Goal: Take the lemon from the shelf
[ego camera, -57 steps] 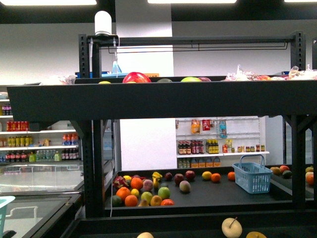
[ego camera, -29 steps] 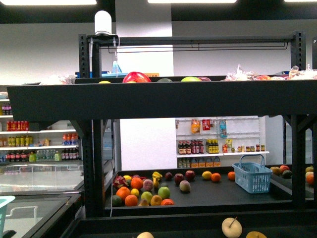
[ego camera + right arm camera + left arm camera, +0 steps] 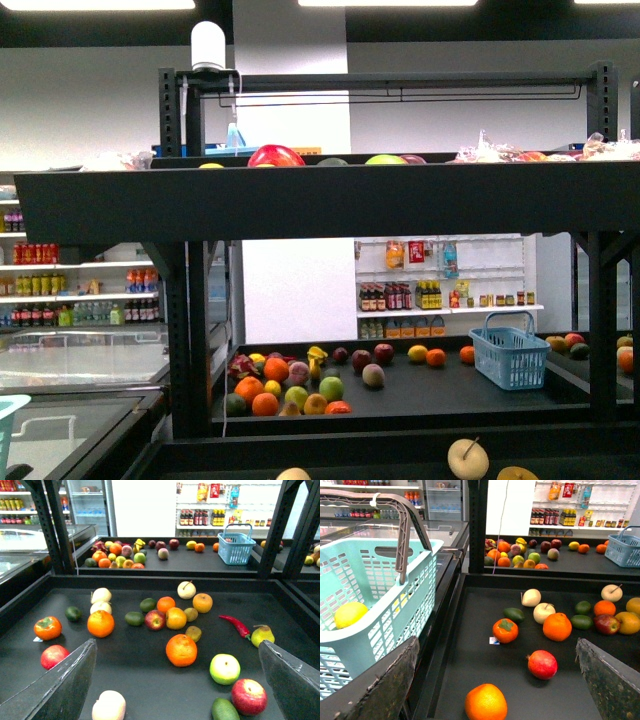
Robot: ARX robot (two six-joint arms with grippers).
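Both grippers spread, empty, above shelf (image 3: pixel 30 605) tray. Lemon (image 3: pixel 351 614) (yellow, only clear candidate) already lies in teal basket (image 3: pixel 427 580). If another is wanted: confirm fruit first, descend centred.

Everything here sits around the shelf (image 3: pixel 300 205). On its lower tray (image 3: pixel 150 680) fruit lies scattered, an orange (image 3: pixel 181 650) near the middle with a chili pepper (image 3: pixel 236 625) and a pear (image 3: pixel 262 635) to the right of it. Just left of the shelf, outside its rim, hangs a basket (image 3: pixel 375 610) with a lemon (image 3: pixel 350 614) in it. Behind the shelf stands a second fruit table (image 3: pixel 400 395) bearing another basket (image 3: pixel 509 355) towards its right.
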